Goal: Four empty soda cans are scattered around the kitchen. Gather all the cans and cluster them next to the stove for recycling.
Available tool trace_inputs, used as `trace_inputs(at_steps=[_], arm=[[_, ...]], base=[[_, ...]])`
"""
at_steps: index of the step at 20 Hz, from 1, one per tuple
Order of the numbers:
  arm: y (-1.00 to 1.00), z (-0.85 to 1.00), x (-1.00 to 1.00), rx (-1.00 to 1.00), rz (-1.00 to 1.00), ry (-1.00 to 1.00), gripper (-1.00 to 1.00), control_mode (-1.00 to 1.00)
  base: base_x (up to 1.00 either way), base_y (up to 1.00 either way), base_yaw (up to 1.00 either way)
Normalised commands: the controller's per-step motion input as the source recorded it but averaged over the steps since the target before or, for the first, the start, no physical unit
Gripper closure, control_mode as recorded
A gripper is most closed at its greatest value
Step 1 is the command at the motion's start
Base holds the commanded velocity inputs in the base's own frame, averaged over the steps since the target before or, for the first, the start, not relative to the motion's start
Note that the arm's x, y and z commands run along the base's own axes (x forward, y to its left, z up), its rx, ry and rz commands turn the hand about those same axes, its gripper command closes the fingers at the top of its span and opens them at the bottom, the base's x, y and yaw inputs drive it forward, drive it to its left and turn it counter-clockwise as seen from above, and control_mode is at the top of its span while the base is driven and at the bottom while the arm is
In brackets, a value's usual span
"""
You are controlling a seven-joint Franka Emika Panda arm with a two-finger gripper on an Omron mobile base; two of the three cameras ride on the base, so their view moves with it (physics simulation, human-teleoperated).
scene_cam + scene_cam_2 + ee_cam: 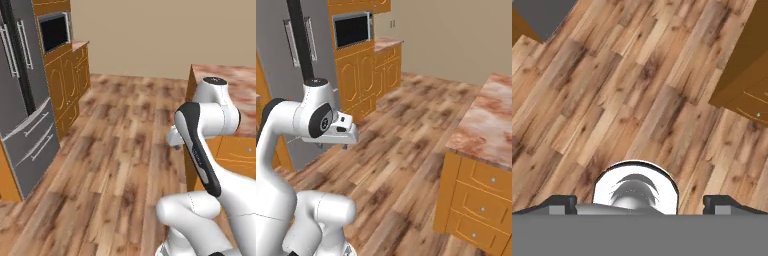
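No soda cans and no stove are in view from where I stand in the kitchen. My gripper points down at the brown plank floor. Its two dark fingertips stand far apart at the bottom of the hand view with nothing between them, so it is open. In the right base view the white hand hangs in front of the folded arm, well above the floor. The left base view shows a small part of the hand behind the forearm.
A grey fridge stands at the left, beside orange cabinets with a black built-in appliance. An island with a reddish marble top and orange drawers stands at the right. Wide plank floor lies between them.
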Motion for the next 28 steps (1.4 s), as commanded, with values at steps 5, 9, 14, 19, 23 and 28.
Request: trace_inputs(at_steps=[5,9,14,19,23,28], arm=[[0.0,0.0,0.0,0.0,0.0,0.0,-1.0,1.0],[0.0,0.0,0.0,0.0,0.0,0.0,-1.0,1.0],[0.0,0.0,0.0,0.0,0.0,0.0,-1.0,1.0],[0.0,0.0,0.0,0.0,0.0,0.0,-1.0,1.0],[0.0,0.0,0.0,0.0,0.0,0.0,-1.0,1.0],[0.0,0.0,0.0,0.0,0.0,0.0,-1.0,1.0]], base=[[0.98,1.0,-0.5],[1.0,1.0,-0.45],[1.0,0.91,-0.39],[1.0,0.29,-0.22],[1.0,0.0,-0.1],[1.0,0.13,-0.04]])
